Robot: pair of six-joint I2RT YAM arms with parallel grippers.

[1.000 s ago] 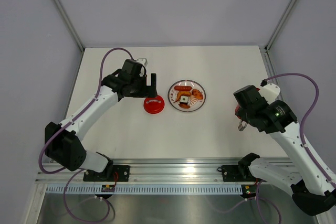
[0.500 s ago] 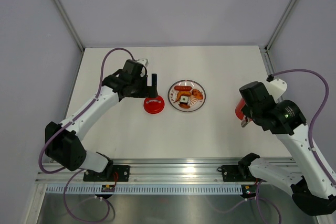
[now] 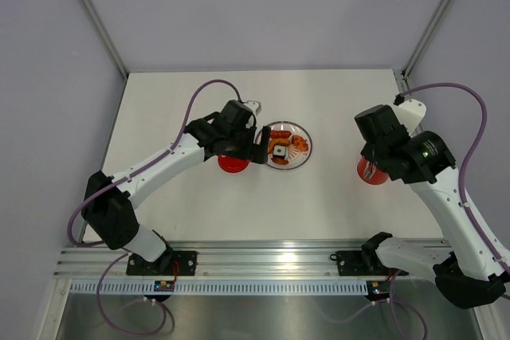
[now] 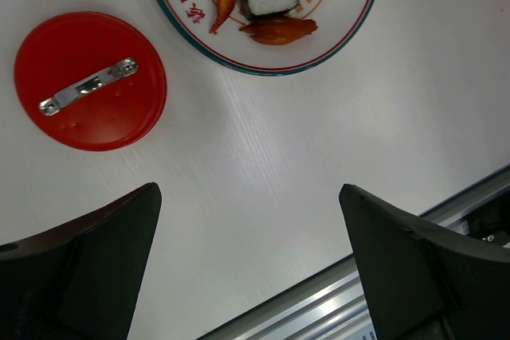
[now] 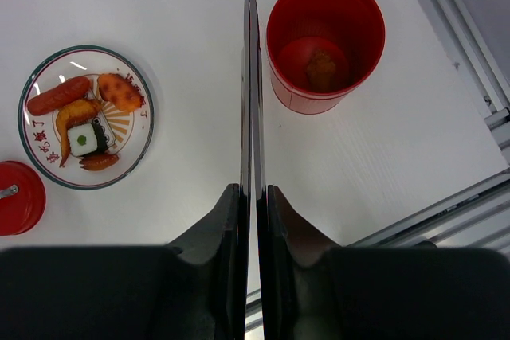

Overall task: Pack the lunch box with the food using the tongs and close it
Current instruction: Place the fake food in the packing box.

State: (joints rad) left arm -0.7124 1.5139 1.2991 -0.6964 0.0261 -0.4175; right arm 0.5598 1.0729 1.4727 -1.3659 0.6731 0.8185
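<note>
The right fingers (image 5: 227, 220) are clamped on the tongs (image 5: 249, 77), which run edge-on up the frame's centre. Thin, springy, slick metal, they are probably best gripped mid-arm. The food (image 5: 82, 139) at left looks light and slippery. The left fingers (image 4: 88, 252) are spread wide.

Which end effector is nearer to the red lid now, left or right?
Left. The left end effector hovers open just beside the red lid; the right end effector, holding the tongs, is far off by the red tub.
</note>
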